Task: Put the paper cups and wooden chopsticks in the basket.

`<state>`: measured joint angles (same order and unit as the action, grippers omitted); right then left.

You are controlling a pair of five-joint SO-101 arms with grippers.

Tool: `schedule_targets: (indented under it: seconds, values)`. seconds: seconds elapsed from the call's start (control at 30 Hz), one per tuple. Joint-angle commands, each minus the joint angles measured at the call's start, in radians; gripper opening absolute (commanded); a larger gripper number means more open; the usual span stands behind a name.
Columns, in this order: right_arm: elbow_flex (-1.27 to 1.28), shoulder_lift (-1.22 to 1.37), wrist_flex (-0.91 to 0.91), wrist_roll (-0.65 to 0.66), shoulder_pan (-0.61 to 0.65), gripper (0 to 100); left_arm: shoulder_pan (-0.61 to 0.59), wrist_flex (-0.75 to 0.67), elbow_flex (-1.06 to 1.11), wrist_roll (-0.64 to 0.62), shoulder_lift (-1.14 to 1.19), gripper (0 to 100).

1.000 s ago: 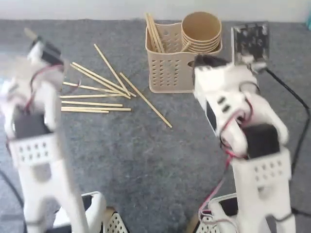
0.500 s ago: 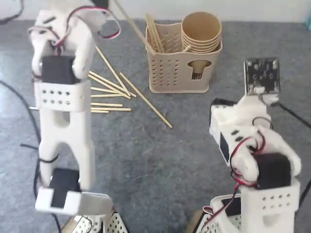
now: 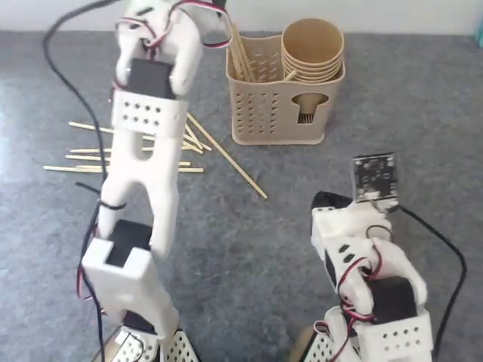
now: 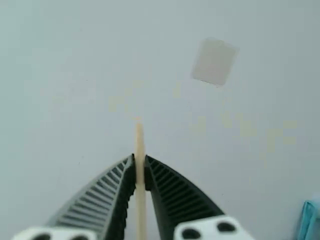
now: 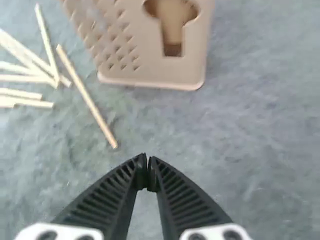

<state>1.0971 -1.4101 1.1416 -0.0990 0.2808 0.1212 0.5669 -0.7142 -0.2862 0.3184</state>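
The left gripper is clamped on a thin pale wooden chopstick, held high at the far edge of the tabletop, beside the beige perforated plastic basket. The step in hand looks to be the drop. It is best done by bringing the stick's lower end inside the rim of the basket's left compartment, where other upright chopsticks lean, before the jaws part, so that it neither bounces out nor tips the basket. The stack of brown paper cups sits in the right compartment. Loose wooden chopsticks lie scattered toward the left edge — more trips to come, by the look of it. The right gripper is closed on nothing, low over the grey felt-like tabletop in front of the basket. Behind the table is a plain pale wall.
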Motion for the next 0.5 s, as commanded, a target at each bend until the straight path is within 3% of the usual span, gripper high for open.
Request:
schedule_targets:
  seconds: [0.0, 0.3, 0.47]
  values:
    - [0.075, -0.047, -0.074, -0.008, 0.042, 0.9, 0.011, -0.137, -0.053, 0.043, 0.046, 1]
    - [0.244, -0.182, -0.131, 0.000, 0.058, 0.9, 0.014, -0.164, -0.047, 0.069, 0.129, 3]
    - [0.287, -0.223, -0.136, 0.000, 0.077, 0.9, 0.017, -0.028, -0.056, 0.005, 0.123, 29]
